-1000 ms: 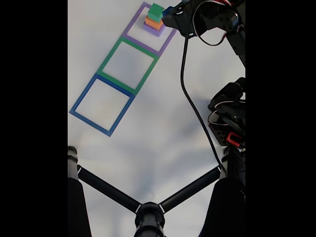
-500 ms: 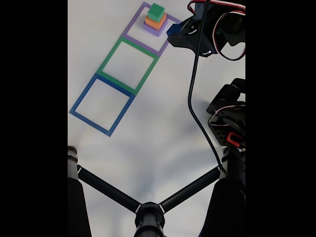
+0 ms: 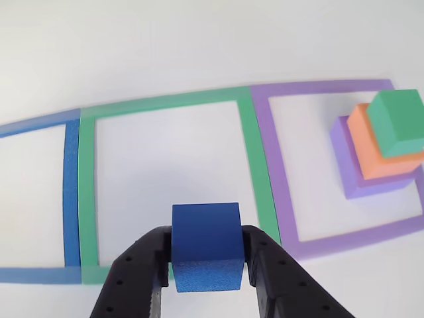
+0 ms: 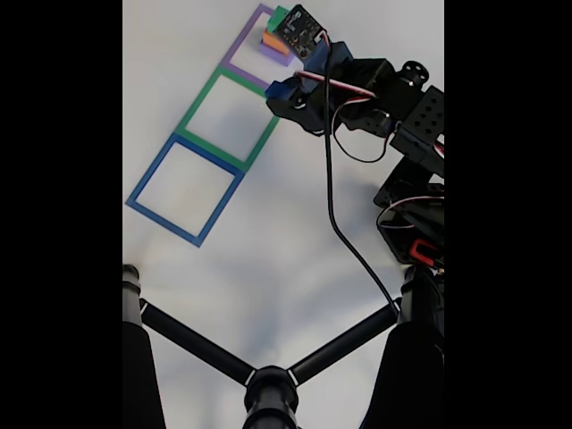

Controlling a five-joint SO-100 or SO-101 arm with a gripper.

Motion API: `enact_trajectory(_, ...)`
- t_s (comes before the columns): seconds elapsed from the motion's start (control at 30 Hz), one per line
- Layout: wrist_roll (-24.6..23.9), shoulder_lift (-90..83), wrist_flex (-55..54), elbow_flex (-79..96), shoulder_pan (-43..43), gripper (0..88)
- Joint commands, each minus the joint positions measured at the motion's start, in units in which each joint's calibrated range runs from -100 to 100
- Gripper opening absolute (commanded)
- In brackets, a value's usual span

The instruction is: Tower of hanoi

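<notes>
A: Start with the biggest things. What's laid out on the white table (image 3: 199, 46)?

B: Three flat square outlines in a row: a blue square frame (image 4: 183, 190), a green square frame (image 3: 169, 179) in the middle, and a purple square frame (image 3: 331, 159). Inside the purple one stands a stepped stack: a wide purple foam slab (image 3: 351, 173) at the bottom, an orange foam block (image 3: 374, 151) on it, a green foam cube (image 3: 397, 122) on top.

A: And the smallest piece?

B: The small blue foam cube (image 3: 205, 245) is off the stack, pinched between the black two-finger gripper (image 3: 205, 265). One finger presses each side face, and the cube hangs over the near edge of the green frame, in the other view. In the fixed view the gripper (image 4: 288, 96) sits at the green frame's corner next to the purple one.

A: How would you expect that cube to handle?

B: Its lower face looks grainy, like sponge foam, so I'd judge it very light, slightly squashy and grippy, not slippery or fragile. The flat opposite sides are the natural hold, as it's gripped now. A hard squeeze could dent it; a tilted release might let it tip.

A: Any brand, label or lettering?

B: None I can read on the blocks, frames or arm.
</notes>
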Motion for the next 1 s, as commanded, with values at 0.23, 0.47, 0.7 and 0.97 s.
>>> enact_trajectory(0.23, 0.00, 17.35, -45.22, 17.90, -1.92, 5.4)
enact_trajectory(0.47, 0.00, 31.13, -67.64, 23.72, -5.20, 5.5)
enact_trajectory(0.7, 0.00, 48.44, -85.28, 21.35, -5.05, 5.6)
enact_trajectory(0.97, 0.00, 63.90, -95.40, 14.18, -4.36, 5.6)
